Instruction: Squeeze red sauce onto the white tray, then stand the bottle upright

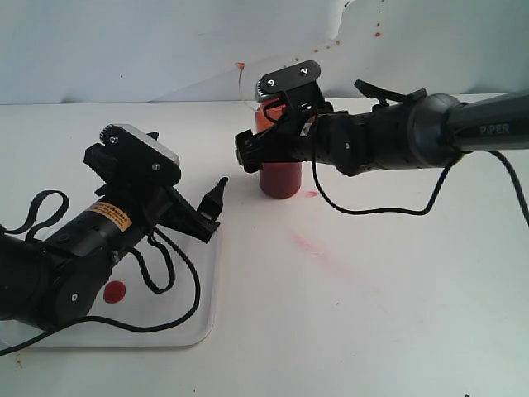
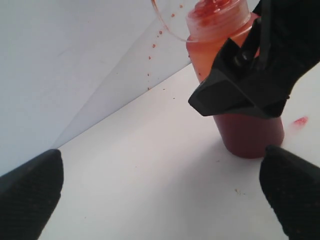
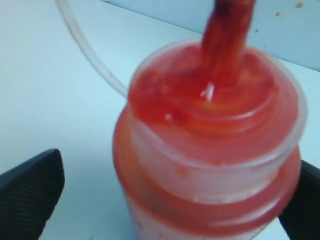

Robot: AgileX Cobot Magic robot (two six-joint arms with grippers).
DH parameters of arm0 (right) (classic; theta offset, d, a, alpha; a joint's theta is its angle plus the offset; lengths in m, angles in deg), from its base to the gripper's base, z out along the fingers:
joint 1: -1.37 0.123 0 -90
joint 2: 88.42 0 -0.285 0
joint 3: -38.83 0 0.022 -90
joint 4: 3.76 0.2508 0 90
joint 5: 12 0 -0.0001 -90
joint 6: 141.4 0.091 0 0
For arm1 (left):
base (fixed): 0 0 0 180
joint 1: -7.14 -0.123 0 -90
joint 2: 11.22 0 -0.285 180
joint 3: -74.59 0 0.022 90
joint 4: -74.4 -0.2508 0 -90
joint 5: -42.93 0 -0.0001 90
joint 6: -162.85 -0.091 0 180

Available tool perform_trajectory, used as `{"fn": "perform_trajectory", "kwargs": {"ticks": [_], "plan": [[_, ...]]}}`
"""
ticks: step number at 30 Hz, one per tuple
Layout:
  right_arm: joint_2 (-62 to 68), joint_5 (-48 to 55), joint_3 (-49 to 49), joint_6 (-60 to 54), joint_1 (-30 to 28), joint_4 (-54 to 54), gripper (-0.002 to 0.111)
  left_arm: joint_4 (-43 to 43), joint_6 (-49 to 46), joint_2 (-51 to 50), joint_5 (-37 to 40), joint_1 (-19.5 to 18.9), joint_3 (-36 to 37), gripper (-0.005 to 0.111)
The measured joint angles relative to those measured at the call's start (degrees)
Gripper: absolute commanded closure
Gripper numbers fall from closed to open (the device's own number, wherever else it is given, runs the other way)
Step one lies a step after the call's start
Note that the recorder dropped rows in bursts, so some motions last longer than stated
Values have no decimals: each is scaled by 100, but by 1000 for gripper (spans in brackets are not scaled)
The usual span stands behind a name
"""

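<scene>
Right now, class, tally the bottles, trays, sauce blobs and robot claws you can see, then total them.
Squeeze bottle: 1
White tray: 1
Red sauce blob: 1
Claws: 2, left claw and right claw
Total: 5

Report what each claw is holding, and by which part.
Nothing is held. The left claw is open and empty. The right claw straddles the upright bottle around its body, but a gap shows beside one finger, so it is not clamped.
</scene>
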Motion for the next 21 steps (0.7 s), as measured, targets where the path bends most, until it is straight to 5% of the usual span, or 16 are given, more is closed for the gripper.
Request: {"fn": "perform_trajectory", "kwargs": {"ticks": [21], "plan": [[-51,13,0,0,351,53,3,0,0,0,0,0,0,2]]}}
